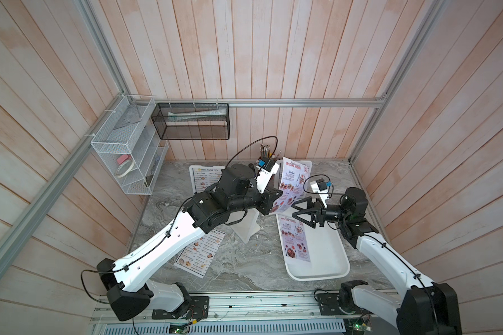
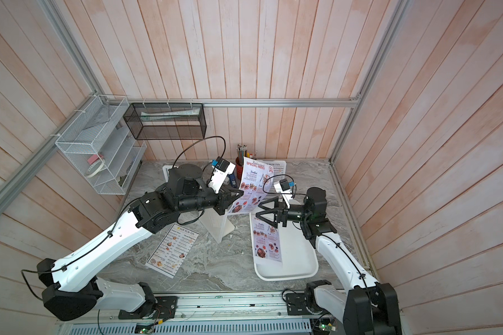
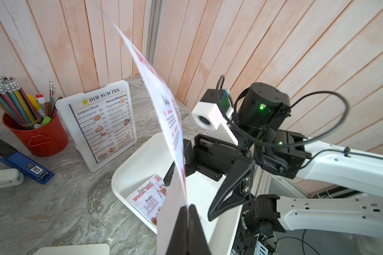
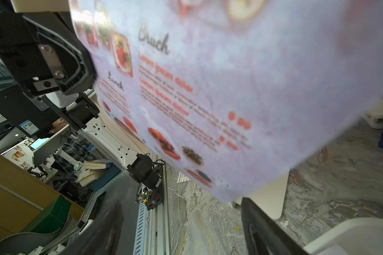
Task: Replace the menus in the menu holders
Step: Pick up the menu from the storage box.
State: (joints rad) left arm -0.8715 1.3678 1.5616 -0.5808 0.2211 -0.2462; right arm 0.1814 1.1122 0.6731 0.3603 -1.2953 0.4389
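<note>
Left hand [image 1: 273,203] clamps a raised SPECIAL MENU sheet [image 1: 292,182] above the tray [image 1: 331,266]; right hand [image 1: 294,210], jaws apart, is beside the sheet. The left wrist view plainly shows a filled menu holder [image 3: 63,106] beyond the tray.

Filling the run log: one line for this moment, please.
left gripper: shut on SPECIAL MENU sheet, held up | right gripper: open beside sheet, over tray | second SPECIAL MENU: flat in tray

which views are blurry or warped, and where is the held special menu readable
Right wrist: held special menu fills the frame, too close, small print soft. Left wrist: it is edge-on and smeared; the dim sum inn menu behind is sharp. Both top views: wide-lens splay of the walls; red heading legible.
</note>
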